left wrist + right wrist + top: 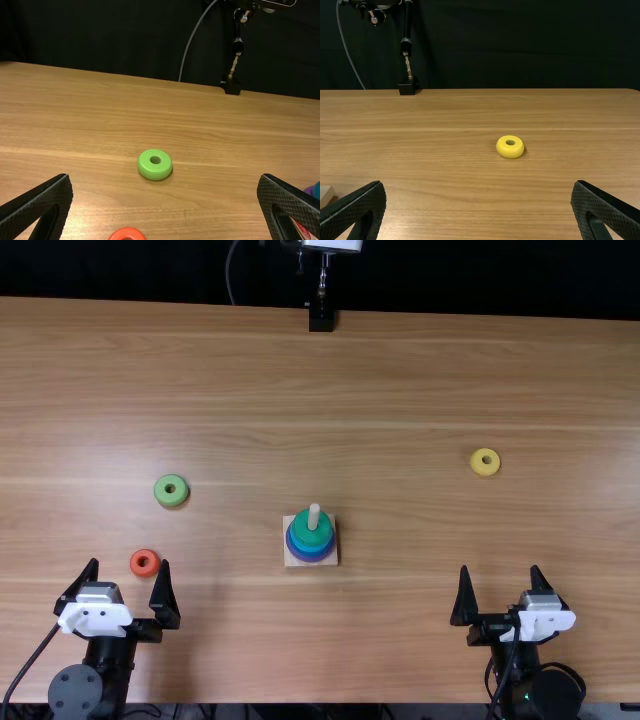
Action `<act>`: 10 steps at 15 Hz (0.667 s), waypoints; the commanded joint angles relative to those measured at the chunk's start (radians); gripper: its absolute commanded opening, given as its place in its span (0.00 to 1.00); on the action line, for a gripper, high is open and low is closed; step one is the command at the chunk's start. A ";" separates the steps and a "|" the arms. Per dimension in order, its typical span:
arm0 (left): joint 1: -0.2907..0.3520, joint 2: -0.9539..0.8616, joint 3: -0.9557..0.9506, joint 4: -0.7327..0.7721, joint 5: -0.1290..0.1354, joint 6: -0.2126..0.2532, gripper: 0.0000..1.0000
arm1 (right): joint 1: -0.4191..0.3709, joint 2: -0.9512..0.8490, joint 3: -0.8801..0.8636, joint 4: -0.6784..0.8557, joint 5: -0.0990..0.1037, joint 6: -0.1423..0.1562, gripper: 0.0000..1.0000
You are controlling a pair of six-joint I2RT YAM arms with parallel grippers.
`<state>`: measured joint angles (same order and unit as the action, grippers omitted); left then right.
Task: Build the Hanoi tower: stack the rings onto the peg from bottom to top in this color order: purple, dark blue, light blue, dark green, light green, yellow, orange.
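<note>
The light green ring (171,491) is judged to be called for next, since the dark green ring (312,538) can be seen uppermost on the peg (314,515), near the middle of the top view. The light green ring is found left of the middle in that view, lying flat with its hole upward. From the left hand (129,562), at the lower left of the frame, it is reached upward and a little to the right; by that hand it is clearly approached more nearly than by the right hand (500,570), at the lower right. The left hand is seen released, its fingers spread and nothing grasped; the right hand is likewise parted and unladen. Because the orange ring (145,563) is set near the left fingertips, on the same side as the light green one, it should be passed over with clearance, or it might be nudged. Once gripped, the light green ring would have to be carried rightward and slightly down the frame to the peg. The yellow ring (485,461), right of the middle, is better left for the right hand.
</note>
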<state>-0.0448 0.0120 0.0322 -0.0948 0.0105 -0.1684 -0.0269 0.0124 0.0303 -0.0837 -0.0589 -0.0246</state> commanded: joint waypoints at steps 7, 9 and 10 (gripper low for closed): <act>0.010 -0.012 -0.032 -0.008 -0.009 0.016 1.00 | -0.010 -0.012 -0.012 0.000 0.013 -0.001 1.00; 0.033 -0.012 -0.032 -0.006 -0.044 0.012 1.00 | -0.010 -0.012 -0.012 0.000 0.013 -0.001 1.00; 0.034 -0.012 -0.032 0.003 -0.031 0.006 1.00 | -0.010 -0.012 -0.012 0.000 0.013 -0.001 1.00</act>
<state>-0.0181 0.0120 0.0322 -0.0944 -0.0105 -0.1616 -0.0273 0.0124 0.0303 -0.0837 -0.0589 -0.0246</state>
